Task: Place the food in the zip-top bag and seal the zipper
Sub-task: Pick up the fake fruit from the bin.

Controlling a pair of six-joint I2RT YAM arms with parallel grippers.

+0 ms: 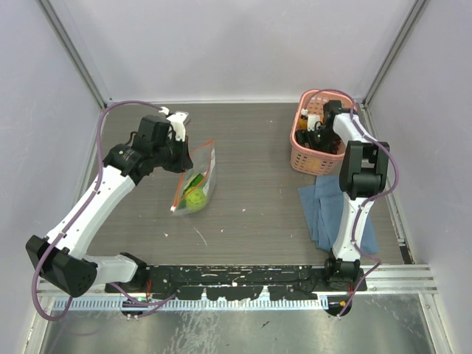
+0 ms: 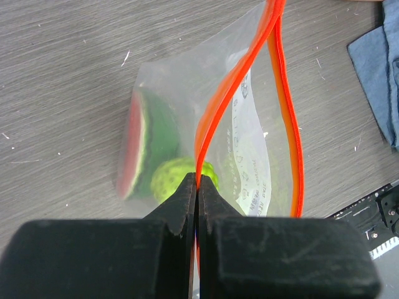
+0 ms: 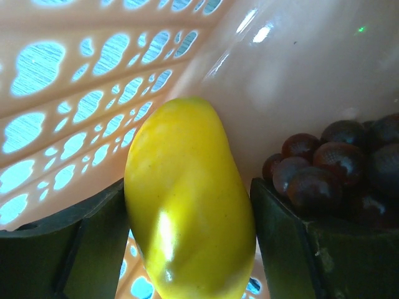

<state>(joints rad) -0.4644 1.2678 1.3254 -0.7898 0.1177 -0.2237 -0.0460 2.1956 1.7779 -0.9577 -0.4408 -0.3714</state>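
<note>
step: right arm going for the orange-yellow fruit [image 3: 187, 205] in the pink basket [image 3: 68, 81].
right gripper [image 3: 187, 187]: fingers apart, one each side of the fruit and seemingly at its skin; can't tell if it's clamped.
left gripper [image 2: 197, 187]: pinched tight on the zipper [image 2: 215, 106], one lip lifted, the other bowed away so the mouth gapes.
zip-top bag [image 1: 198, 181]: on the table [image 1: 258, 140], left of centre, well apart from the basket; green round fruit [image 2: 177, 177] and a watermelon slice [image 2: 146, 149] inside.
grape bunch [image 3: 336, 168]: in the basket, just beside the right finger.
how to: close across the fruit's narrow middle, firm since the skin looks slick; lift straight up, clear of basket wall and grapes; carry to the gap between the red strips and release low.
risk: fruit slips, or grapes get snagged.
</note>
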